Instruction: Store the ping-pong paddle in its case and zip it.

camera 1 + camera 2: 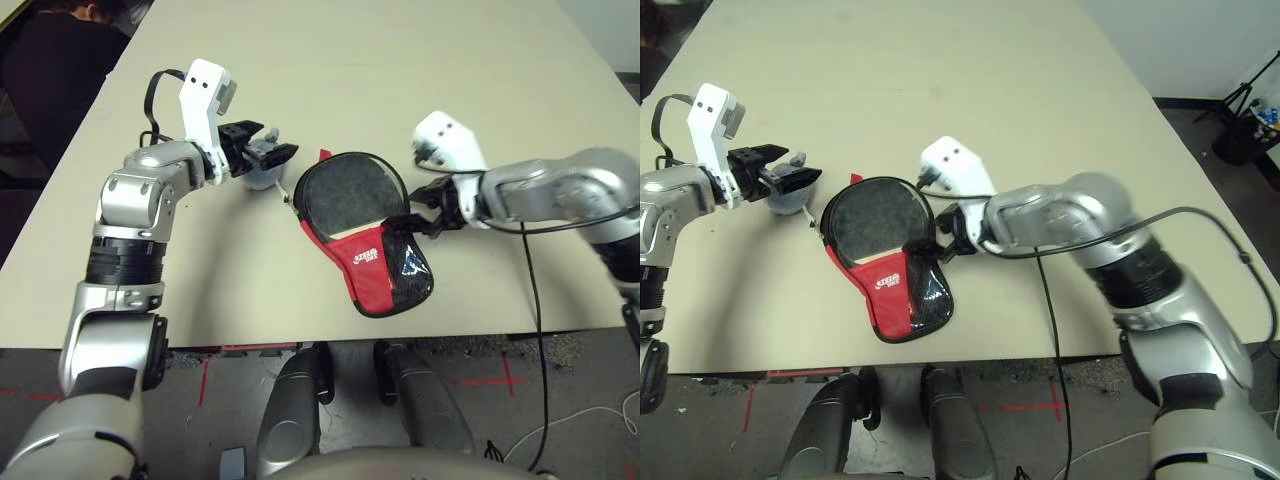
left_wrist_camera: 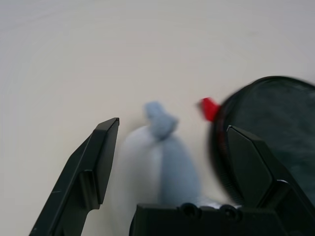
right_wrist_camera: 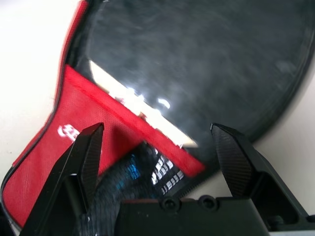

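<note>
The case (image 1: 385,272) lies flat near the table's front edge, its red mesh panel and white logo facing up. The ping-pong paddle (image 1: 345,195) rests in it, black face showing inside the zipper rim. The light handle (image 3: 123,91) is mostly tucked under the red panel. My right gripper (image 3: 157,129) stands open at the case's right side, where the round part narrows, its fingers (image 3: 86,157) on either side of the panel's edge. My left gripper (image 2: 172,125) is open over a small grey lump (image 2: 165,157) just left of the case.
A red pull tab (image 2: 209,108) sticks out at the case's upper left. A person in dark clothes (image 1: 60,40) sits at the table's far left corner. The wide beige table (image 1: 400,60) stretches beyond the case. A black cable (image 1: 530,300) hangs from my right arm.
</note>
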`<state>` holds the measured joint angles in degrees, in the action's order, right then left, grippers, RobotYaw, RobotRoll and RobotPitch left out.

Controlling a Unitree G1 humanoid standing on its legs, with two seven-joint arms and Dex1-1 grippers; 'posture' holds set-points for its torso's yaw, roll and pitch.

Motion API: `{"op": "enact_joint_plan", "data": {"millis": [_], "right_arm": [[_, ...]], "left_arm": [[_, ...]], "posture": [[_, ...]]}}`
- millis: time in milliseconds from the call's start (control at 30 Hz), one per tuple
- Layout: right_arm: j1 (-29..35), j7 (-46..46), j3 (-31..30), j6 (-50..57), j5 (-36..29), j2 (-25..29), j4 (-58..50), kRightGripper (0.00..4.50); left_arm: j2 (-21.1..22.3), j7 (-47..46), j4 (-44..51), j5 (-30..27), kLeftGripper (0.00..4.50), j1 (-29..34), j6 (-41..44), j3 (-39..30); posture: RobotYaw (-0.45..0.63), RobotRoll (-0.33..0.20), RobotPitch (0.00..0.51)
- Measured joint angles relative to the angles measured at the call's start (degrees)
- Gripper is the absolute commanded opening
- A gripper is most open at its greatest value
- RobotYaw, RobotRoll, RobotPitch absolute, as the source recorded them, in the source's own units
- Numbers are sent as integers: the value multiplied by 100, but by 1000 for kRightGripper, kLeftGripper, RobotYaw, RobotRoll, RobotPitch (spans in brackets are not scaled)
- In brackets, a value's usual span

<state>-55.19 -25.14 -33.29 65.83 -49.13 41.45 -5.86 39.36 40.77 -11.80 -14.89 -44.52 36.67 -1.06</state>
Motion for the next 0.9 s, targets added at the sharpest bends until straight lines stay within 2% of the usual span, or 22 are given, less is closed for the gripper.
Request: {"op": "enact_joint_plan", "data": {"millis": [167, 367, 500, 733, 900], "right_arm": [[0, -534, -5, -178, 899, -296, 206, 4472], [-8, -1024, -2, -324, 1665, -570, 313, 4472], [5, -1277, 35, -259, 1832, -757, 116, 4472], [299, -1721, 21, -104, 2007, -722, -527, 4472], [411, -1843, -7, -103, 2307, -705, -605, 4472]], "left_arm": [[162, 42, -5, 345, 4500, 134, -247, 71], [179, 48, -245, 662, 4500, 491, -459, 280], [126, -54, -253, 692, 4500, 606, -470, 253], [-182, -186, -500, 709, 4500, 853, -574, 209], [-422, -248, -787, 700, 4500, 728, -638, 194]], "posture": [[-25, 0, 237], [-33, 0, 246], [-30, 0, 235], [-27, 0, 220], [-32, 0, 215]]}}
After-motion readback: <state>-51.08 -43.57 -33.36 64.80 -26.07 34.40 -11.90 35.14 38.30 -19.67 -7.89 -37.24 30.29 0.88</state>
